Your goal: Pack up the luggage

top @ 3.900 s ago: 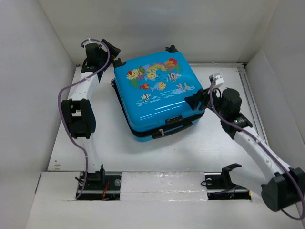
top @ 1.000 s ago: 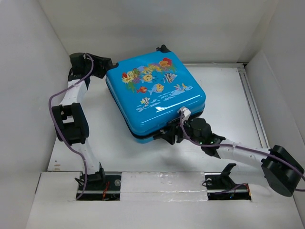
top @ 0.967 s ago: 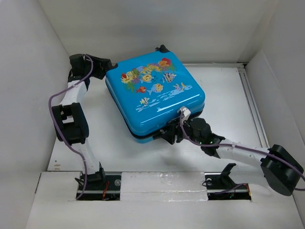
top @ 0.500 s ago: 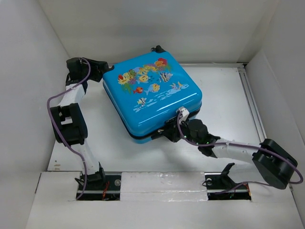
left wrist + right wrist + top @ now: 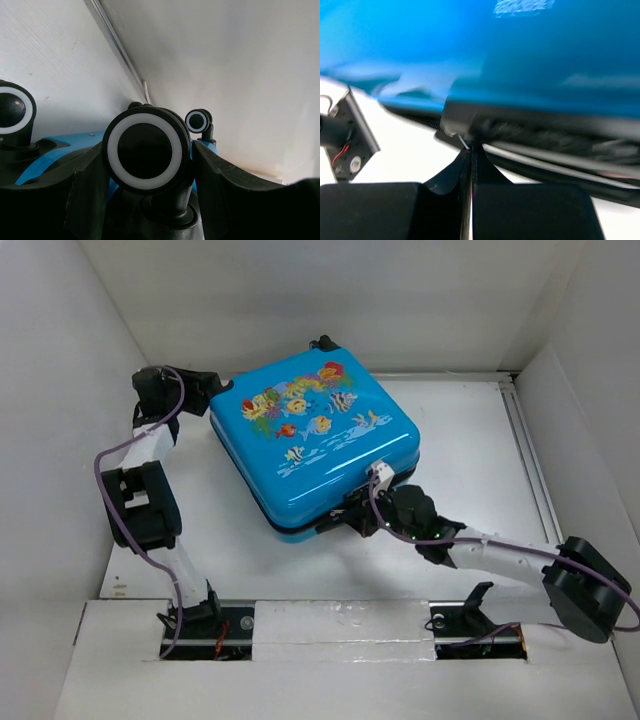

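The luggage (image 5: 310, 440), a bright-blue hard-shell case with fish print, lies flat and closed on the white table. At its far left corner my left gripper (image 5: 205, 386) is closed round a black, white-ringed wheel (image 5: 145, 154); both fingers (image 5: 220, 185) touch the wheel's sides. At the near edge my right gripper (image 5: 350, 518) is shut, its tips (image 5: 471, 150) pinching a thin metal zipper pull (image 5: 463, 142) under the blue shell (image 5: 530, 60). The zip line (image 5: 555, 162) runs off to the right.
White enclosure walls stand close on the left (image 5: 60, 440), back and right. A rail (image 5: 530, 460) runs along the table's right side. Two more wheels (image 5: 14, 110) (image 5: 198, 121) show beside the held one. An arm base mount (image 5: 350, 142) sits at left.
The right gripper has closed on the zipper pull. The luggage has shifted left and turned a little, with the left arm moving left along with its corner.
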Controlling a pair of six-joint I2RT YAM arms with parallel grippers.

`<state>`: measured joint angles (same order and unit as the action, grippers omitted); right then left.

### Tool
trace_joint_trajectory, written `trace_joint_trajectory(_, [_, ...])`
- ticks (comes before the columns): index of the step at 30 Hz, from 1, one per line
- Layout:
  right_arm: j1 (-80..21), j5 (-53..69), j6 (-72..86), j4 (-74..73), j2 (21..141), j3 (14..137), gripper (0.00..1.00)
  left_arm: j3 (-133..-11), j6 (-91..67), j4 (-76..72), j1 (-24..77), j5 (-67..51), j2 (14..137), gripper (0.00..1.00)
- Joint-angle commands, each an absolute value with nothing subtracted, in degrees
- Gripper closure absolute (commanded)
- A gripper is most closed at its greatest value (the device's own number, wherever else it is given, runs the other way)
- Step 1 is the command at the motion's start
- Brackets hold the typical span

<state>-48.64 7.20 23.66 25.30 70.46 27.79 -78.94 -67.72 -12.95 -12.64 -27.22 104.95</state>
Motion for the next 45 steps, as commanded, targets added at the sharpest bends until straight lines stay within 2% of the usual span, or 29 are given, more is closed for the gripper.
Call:
trace_joint_trajectory(1, [-42.9,4.8,18.4,23.6,66.7,34.1,1.00,-73.5,-65.6,-21.6,-13.6,-30.7,96.2,1.00])
trace_joint_trajectory(6, [-31.5,12.3,15.5,17.3,64.6,38.1,1.00,-64.3,-69.2,-26.6,-13.6,-30.7,89.8,1.00])
trace_joint_trajectory(9, [-28.7,17.5,14.7,14.4,64.6,40.0,1.00,-57.4,-69.7,-28.5,-13.0,-30.1,85.8,1.00])
trace_joint_trajectory(15, [-35.1,16.7,15.2,12.0,58.6,31.9,1.00,-56.1,-69.7,-28.5,-13.7,-30.7,83.8,1.00])
trace_joint_trajectory(17, [-35.1,14.7,15.2,10.4,57.0,31.1,0.85,-56.9,-71.1,-28.5,-13.7,-31.3,83.8,1.00])
trace_joint_trajectory(18, [-34.5,14.7,15.2,9.5,56.3,31.1,0.68,-58.6,-71.6,-28.5,-13.7,-31.3,83.8,1.00])
trace_joint_trajectory(19, [-34.5,14.7,15.2,9.0,55.3,31.1,0.61,-59.6,-71.6,-27.8,-13.7,-32.0,83.8,1.00])
trace_joint_trajectory(25, [-32.3,15.2,14.7,8.4,54.0,32.4,0.37,-66.1,-71.6,-22.9,-13.7,-32.0,81.0,1.00])
trace_joint_trajectory(37, [-25.2,25.7,16.1,13.4,62.8,32.0,0.34,-76.2,-73.0,-15.2,-13.7,-35.3,79.4,1.00])
trace_joint_trajectory(41, [-24.7,31.4,16.1,15.0,65.6,32.0,0.33,-69.6,-73.0,-17.1,-13.7,-35.3,76.1,1.00])
trace_joint_trajectory(45, [-24.7,32.1,16.9,21.7,65.0,29.1,0.34,-62.5,-73.2,-18.8,-13.7,-35.3,76.1,1.00])
